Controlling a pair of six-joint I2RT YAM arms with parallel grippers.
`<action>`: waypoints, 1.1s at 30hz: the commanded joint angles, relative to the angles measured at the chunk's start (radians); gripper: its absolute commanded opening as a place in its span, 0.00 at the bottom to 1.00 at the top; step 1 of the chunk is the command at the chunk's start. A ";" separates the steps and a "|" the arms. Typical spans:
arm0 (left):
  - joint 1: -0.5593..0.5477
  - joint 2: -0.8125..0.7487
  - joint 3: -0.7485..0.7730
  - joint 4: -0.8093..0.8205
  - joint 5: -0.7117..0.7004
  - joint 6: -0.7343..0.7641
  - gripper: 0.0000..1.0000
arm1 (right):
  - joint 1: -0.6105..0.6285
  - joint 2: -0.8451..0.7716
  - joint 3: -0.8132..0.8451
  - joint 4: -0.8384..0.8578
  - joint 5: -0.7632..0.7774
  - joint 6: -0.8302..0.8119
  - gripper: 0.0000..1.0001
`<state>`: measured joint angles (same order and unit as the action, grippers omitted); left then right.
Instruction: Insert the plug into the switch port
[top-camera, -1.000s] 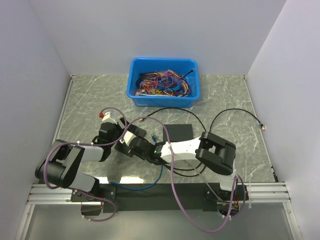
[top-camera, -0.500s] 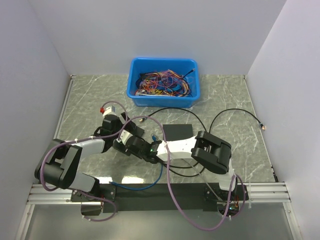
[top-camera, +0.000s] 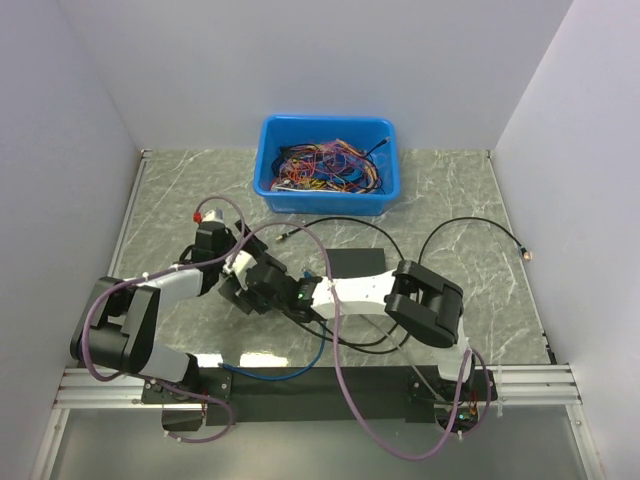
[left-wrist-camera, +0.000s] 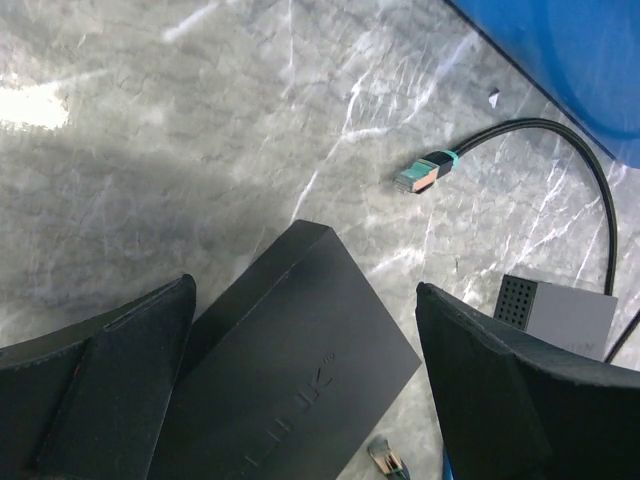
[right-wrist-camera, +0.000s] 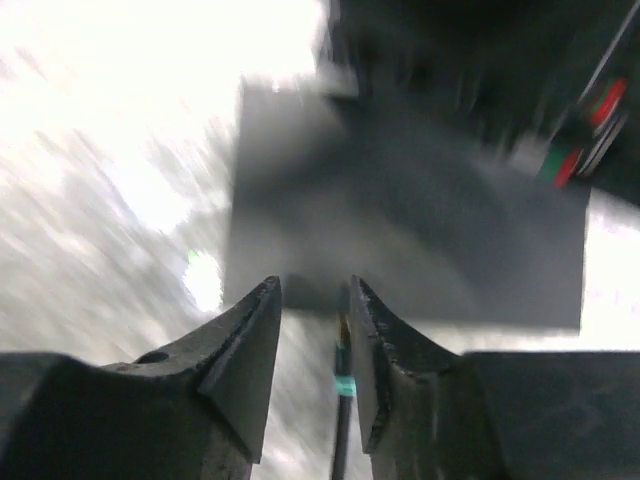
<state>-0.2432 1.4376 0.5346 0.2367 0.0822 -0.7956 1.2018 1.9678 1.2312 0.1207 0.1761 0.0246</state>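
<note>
Marble table (top-camera: 450, 190) carries a blue bin (top-camera: 328, 200) and black cable (top-camera: 470, 220).

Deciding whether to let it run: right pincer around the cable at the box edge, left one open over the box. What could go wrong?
1. Right pincer jaws stand apart around the plug cable; blurred view doesn't show its end seated in the switch box, so it may slip out.
2. Left pincer is open, not bracing the box, which could slide.
3. Both pincers sit close together; they could bump.
</note>
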 joint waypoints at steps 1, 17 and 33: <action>0.024 0.020 0.017 -0.181 0.049 -0.001 0.99 | 0.002 -0.067 0.047 0.116 -0.023 0.021 0.44; 0.062 -0.161 0.070 -0.270 -0.142 -0.039 0.99 | -0.126 -0.356 -0.190 -0.113 0.183 0.187 0.45; 0.062 -0.500 0.067 -0.416 -0.176 -0.027 0.99 | -0.199 -0.110 -0.113 -0.334 0.192 0.291 0.31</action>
<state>-0.1844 0.9668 0.5789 -0.1417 -0.0780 -0.8322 1.0111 1.8416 1.0798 -0.1818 0.3523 0.2924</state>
